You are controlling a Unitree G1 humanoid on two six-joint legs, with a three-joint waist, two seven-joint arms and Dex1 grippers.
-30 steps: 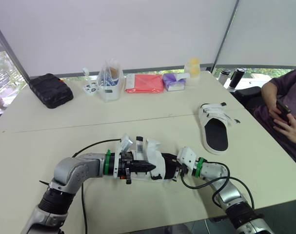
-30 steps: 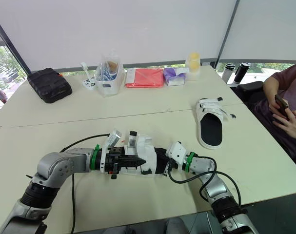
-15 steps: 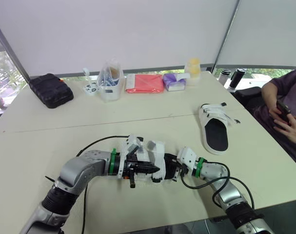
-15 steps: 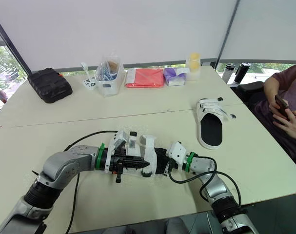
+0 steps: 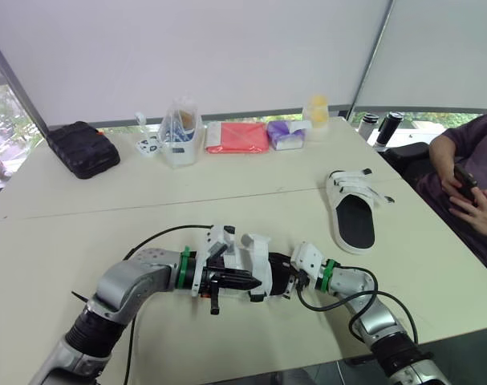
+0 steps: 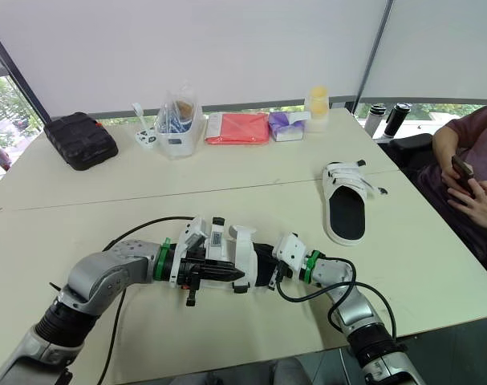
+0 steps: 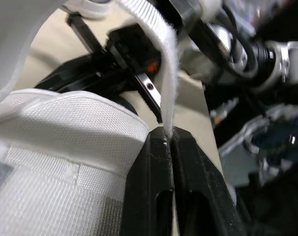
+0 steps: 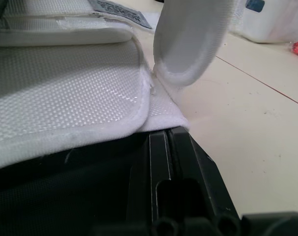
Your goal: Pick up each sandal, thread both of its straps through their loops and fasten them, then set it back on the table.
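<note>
Sandal (image 5: 257, 257) at table (image 5: 227, 188) front ctr; 2nd sandal (image 5: 354, 210) to R, further back. Case (image 5: 83, 147) back L; tub (image 5: 181, 136), pouch (image 5: 237, 138) along rear edge.

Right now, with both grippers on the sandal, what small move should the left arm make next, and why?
Probably a short pull with the left gripper to draw the strap taut. It is shut on the strap's free end, which stands loose and unfastened, while the right gripper pinches the edge of the sandal and can brace it.
</note>
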